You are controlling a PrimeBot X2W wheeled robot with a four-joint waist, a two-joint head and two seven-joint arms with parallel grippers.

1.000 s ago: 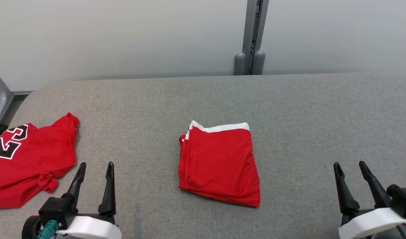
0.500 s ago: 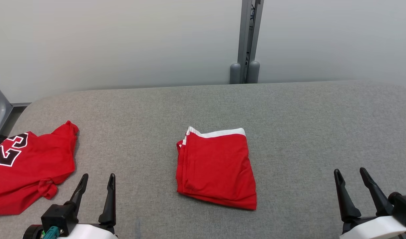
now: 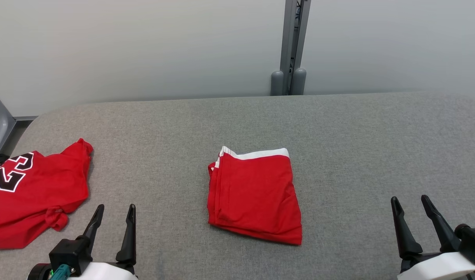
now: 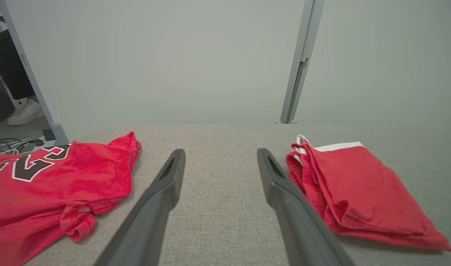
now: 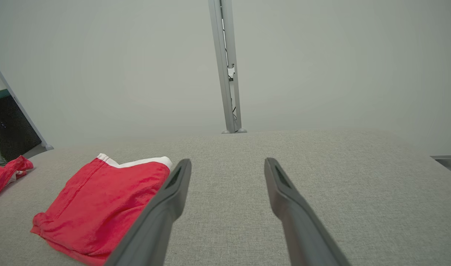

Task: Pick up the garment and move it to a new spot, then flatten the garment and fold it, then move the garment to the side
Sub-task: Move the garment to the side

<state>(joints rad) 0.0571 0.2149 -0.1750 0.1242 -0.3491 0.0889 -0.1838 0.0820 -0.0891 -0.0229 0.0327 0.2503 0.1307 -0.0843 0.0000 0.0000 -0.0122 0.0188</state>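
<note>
Left jaws, right jaws released, empty, lower corners; folded shorts (image 3: 255, 196) mid-frame on table (image 3: 358, 128); jersey (image 3: 31, 190) at left edge.

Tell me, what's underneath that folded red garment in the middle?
The folded red garment lies on the grey padded table. Its own layers show at the left edge; anything beneath them is covered.

Grey counter (image 3: 358, 147), red jersey (image 3: 39, 194) — the surroundings
At the fabric-covered counter's left end lay the rumpled jersey, printed with a black-and-white 23. Behind stood a pale wall (image 3: 144, 46) and a grey upright post (image 3: 291, 46) — off the left edge, a white shoe (image 4: 26, 112) and loose cables (image 4: 7, 144) lay on the floor (image 4: 22, 130).
</note>
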